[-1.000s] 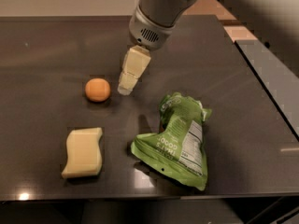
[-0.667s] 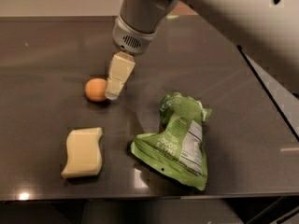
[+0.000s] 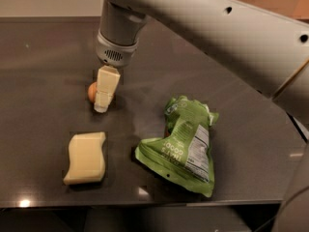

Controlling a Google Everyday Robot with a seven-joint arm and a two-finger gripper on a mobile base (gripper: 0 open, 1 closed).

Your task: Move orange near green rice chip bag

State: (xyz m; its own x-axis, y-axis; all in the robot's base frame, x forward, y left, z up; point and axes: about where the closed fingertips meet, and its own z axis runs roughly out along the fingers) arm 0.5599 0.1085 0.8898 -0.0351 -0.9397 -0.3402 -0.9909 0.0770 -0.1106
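We observe a dark table carrying three items. The orange lies in the left-centre area of the table, well apart from the green rice chip bag, which lies crumpled to the right and nearer the front edge with its white label panel facing up. A pale yellow wavy-edged block lies flat in front of the orange, to the left of the bag and clear of both. The gripper hangs from the grey wrist of the arm, which crosses the upper right of the view. The gripper points down at the table and stands directly in front of the orange, so only the left edge of the fruit shows. The gripper is spread, but we cannot tell whether it is touching the orange. The table between the orange and the bag is bare, so nothing lies on the straight line from one to the other; the block sits off that line, toward the front. Compared with one second ago, the gripper has moved left: it then hung to the right of the orange with a gap between them, and it now overlaps the fruit. The arm also fills more of the upper view. The orange, the block and the bag lie about where they were.
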